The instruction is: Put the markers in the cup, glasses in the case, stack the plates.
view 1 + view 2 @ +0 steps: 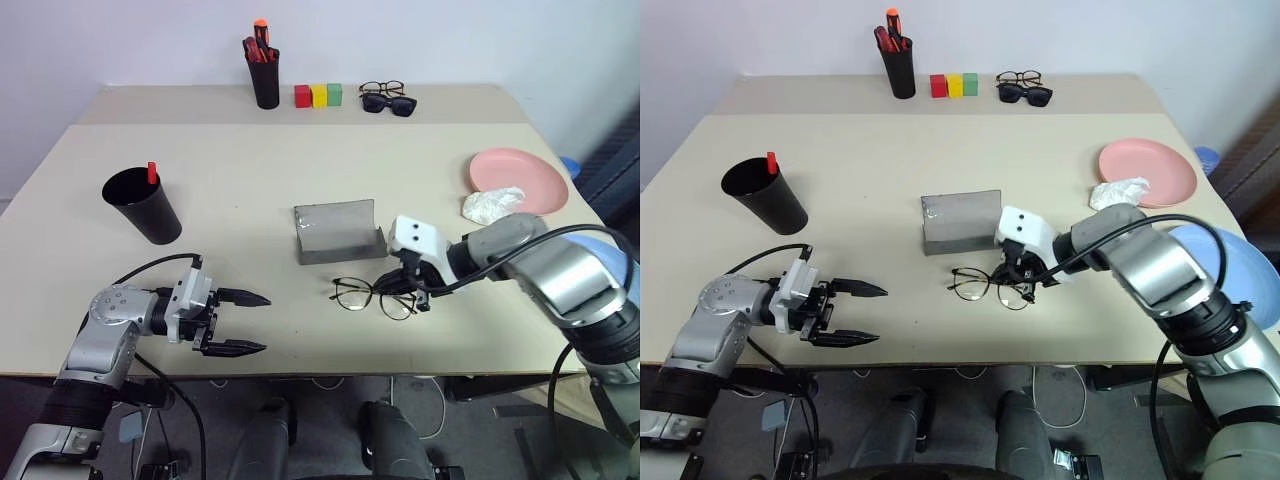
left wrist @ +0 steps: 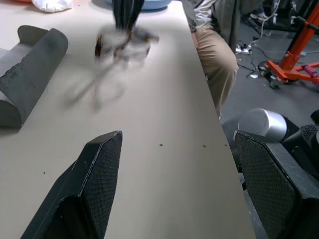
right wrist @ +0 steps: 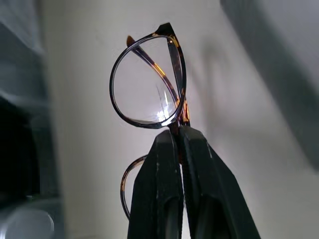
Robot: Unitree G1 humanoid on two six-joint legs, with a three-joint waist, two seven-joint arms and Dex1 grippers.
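We have the glasses (image 1: 372, 296) pinched in our right gripper (image 3: 178, 130), its two black fingers clamped tight on the frame near the bridge, between the lenses. The glasses sit near the table's front edge, just in front of the open grey case (image 1: 338, 232), and whether they have fully left the table (image 1: 250, 190) we cannot tell.

Our left gripper (image 1: 240, 322) hovers over the near left of the table with its fingers spread wide, holding nothing. The black cup (image 1: 143, 205) stands on the left with a red-capped marker (image 1: 152, 172) poking out of it. The pink plate (image 1: 520, 179) lies at the far right with a crumpled white wad (image 1: 491, 204) at its near edge; a blue plate (image 1: 1230, 265) shows at the right edge, partly behind our right arm.

To do this step well, we judge that we should lift the glasses clear before carrying them away from us, so the arms do not snag on the case's near wall. The grip is thin and off the frame's balance, so they could swing or twist; a slow, level carry would suit. We would lower them lengthwise into the case's tray, the lenses parallel to its long side, and open the fingers only once the frame rests inside. The lid stands raised at the far side and should be left alone until then.
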